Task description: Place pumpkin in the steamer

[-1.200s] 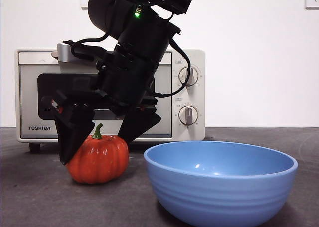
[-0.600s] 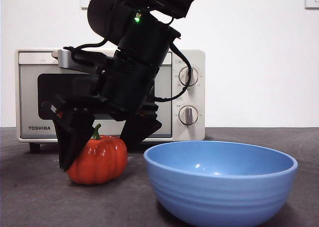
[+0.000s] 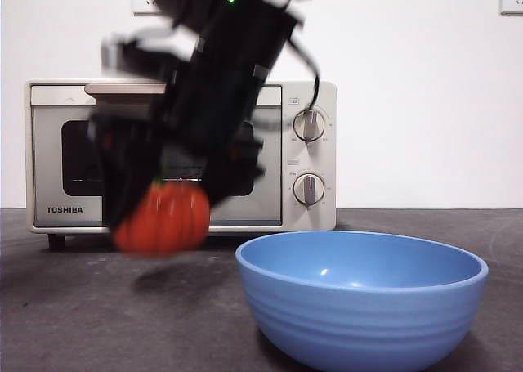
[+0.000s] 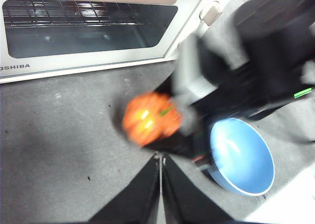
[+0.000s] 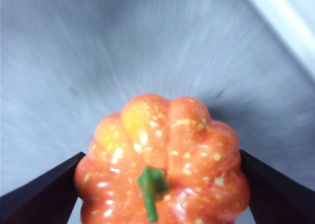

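Grey tabletop (image 3: 65, 307), white wall (image 3: 425, 94); pumpkin (image 3: 161, 217) airborne in right gripper (image 5: 160, 184).

The pumpkin (image 3: 161, 217) hangs before the steamer (image 3: 304, 155), left of the bowl (image 3: 361, 300).

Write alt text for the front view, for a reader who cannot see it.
The right gripper, motion-blurred, holds the orange pumpkin lifted just off the dark table, in front of the closed cream steamer. A wide blue bowl stands nearer the camera.

bright even light, motion blur on arm (image 3: 204, 102) and pumpkin (image 3: 161, 217), soft shadow beneath
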Motion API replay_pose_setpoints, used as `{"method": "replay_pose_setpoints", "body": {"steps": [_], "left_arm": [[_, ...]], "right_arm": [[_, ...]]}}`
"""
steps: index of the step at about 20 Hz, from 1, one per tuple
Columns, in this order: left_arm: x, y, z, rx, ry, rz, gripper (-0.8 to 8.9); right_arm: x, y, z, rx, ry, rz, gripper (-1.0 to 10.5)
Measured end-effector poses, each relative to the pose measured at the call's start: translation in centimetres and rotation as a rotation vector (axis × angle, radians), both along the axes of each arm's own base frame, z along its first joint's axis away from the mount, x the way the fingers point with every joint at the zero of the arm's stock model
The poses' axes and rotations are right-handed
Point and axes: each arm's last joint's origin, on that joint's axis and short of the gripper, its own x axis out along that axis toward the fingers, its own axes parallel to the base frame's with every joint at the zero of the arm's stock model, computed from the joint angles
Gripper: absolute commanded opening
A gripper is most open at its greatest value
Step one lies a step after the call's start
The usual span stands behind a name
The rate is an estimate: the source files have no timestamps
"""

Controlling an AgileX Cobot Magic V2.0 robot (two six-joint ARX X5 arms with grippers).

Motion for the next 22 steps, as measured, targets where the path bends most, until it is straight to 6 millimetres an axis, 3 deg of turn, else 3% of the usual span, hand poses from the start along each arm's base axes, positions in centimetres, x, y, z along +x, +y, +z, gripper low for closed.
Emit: {"method": "replay_pose_setpoints", "body": {"steps": [3, 9, 11, 16, 22], "left_arm": [[0.0, 0.0, 0.0, 0.0, 0.0, 0.0, 0.17], [0.0, 0.0, 0.0, 0.0, 0.0, 0.0, 0.17], [0.0, 0.0, 0.0, 0.0, 0.0, 0.0, 0.17], [0.0, 0.0, 0.0, 0.0, 0.0, 0.0, 0.17], [0.0, 0.0, 0.0, 0.0, 0.0, 0.0, 0.17]], "right_arm": [[-1.4, -1.9, 4.5, 0.042, -0.035, -0.002, 3.5], [-4.5, -6.1, 9.2, 0.058, -0.051, -0.01, 3.5], [-5.7, -7.7, 8.5, 0.051, -0.042, -0.016, 3.5], [-8.3, -11.1, 4.3, -0.02, 0.04, -0.047, 3.5], [-9.0, -12.0, 0.4, -0.054, 0.07, -0.053, 3.5]]}}
